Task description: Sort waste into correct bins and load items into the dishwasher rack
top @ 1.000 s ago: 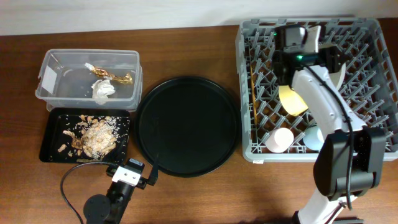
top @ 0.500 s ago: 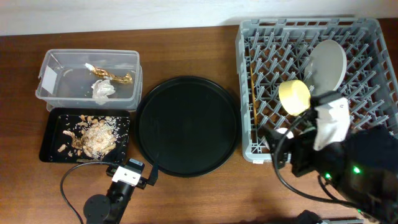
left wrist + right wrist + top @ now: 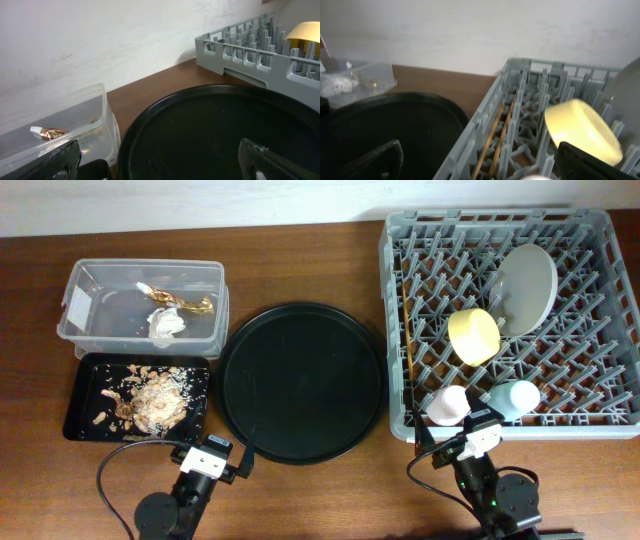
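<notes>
The grey dishwasher rack point(image 3: 396, 240) holds a pale grey plate point(image 3: 527, 285) leaning on pegs, a yellow bowl point(image 3: 473, 335), a pink cup point(image 3: 448, 403), a blue cup point(image 3: 514, 397) and two chopsticks point(image 3: 408, 330). The clear tub point(image 3: 120, 272) holds the gold wrapper point(image 3: 188, 303) and white tissue point(image 3: 165, 323). The shallow black tray point(image 3: 85, 380) holds food scraps point(image 3: 152, 400). My left gripper point(image 3: 208, 465) is open and empty at the table's front, facing the large round black tray. My right gripper point(image 3: 472, 440) is open and empty just in front of the rack; its wrist view shows the chopsticks point(image 3: 497, 135) and bowl point(image 3: 580, 130).
A large round black tray point(image 3: 302, 382) lies between the bins and the rack, with nothing on it. It takes up much of the left wrist view's lower half. Cables trail from both arm bases at the front edge.
My right arm has pulled back from over the rack to the table's front edge. The plate now stands uncovered in the rack. The left arm has not moved.
</notes>
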`<state>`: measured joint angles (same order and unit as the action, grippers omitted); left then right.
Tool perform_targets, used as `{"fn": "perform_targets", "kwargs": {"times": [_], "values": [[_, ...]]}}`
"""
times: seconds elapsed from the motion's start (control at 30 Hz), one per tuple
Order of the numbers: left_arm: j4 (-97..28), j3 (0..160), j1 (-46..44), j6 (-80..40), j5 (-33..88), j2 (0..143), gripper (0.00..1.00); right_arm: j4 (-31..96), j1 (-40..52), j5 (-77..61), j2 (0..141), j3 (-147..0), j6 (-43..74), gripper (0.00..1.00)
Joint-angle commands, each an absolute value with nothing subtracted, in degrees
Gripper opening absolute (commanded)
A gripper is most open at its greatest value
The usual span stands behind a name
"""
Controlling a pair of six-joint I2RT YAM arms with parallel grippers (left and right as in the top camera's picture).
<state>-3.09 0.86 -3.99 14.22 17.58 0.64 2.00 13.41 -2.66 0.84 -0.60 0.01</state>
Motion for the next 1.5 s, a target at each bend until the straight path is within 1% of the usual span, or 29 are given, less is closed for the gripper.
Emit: {"fn": "perform_targets", "kwargs": {"times": [0.0, 0.03, 1.47], "values": [[-3.03, 0.47, -3.57, 15.07, 17.63, 0.4, 1.0, 2.96, 12.99, -2.37, 0.21, -0.32, -0.01, 0.99], [-3.03, 0.47, -3.57, 15.07, 17.65, 0.4, 1.0, 4.36, 12.99, -2.37, 0.21, -0.32, 0.01, 0.99], [-3.03, 0.47, -3.57, 15.07, 17.63, 0.4, 1.0, 4.27, 12.99, -2.37, 0.36, -0.32, -0.01, 0.99]]}}
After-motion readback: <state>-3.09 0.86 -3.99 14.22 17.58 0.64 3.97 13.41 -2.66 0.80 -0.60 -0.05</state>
